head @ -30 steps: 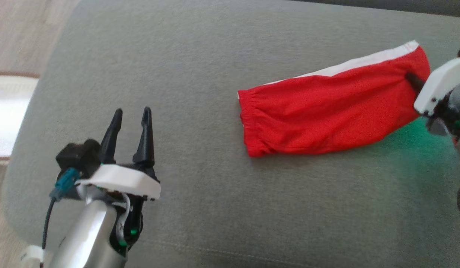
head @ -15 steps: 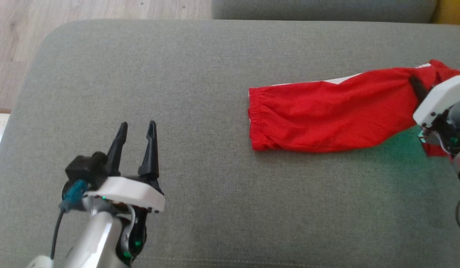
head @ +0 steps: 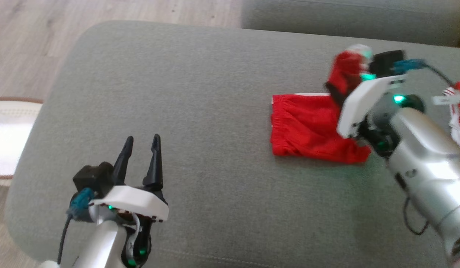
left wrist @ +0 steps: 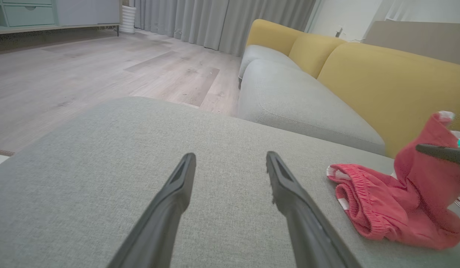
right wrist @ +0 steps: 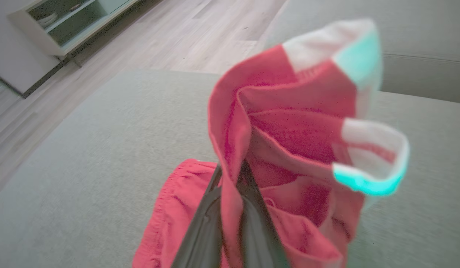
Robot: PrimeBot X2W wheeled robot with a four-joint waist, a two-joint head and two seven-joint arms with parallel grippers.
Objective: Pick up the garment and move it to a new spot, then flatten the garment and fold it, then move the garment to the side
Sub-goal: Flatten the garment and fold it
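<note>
Head view: the left claw (head: pixel 143 138) hangs over the near left part of the grey cushion (head: pixel 222 93), fingers spread wide, holding nothing. Farther back, on the cushion's right side, the red shorts (head: pixel 304 128) lie half flat. The right claw (head: pixel 334 93) is pressed together, pinching one end of the shorts up off the cushion.

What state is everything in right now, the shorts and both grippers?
Shorts, half lifted: one end raised and bunched, the waistband end lying on the cushion.
Right gripper, jaws shut on the raised end of the shorts.
Left gripper, jaws open, empty, well apart from the shorts.
</note>
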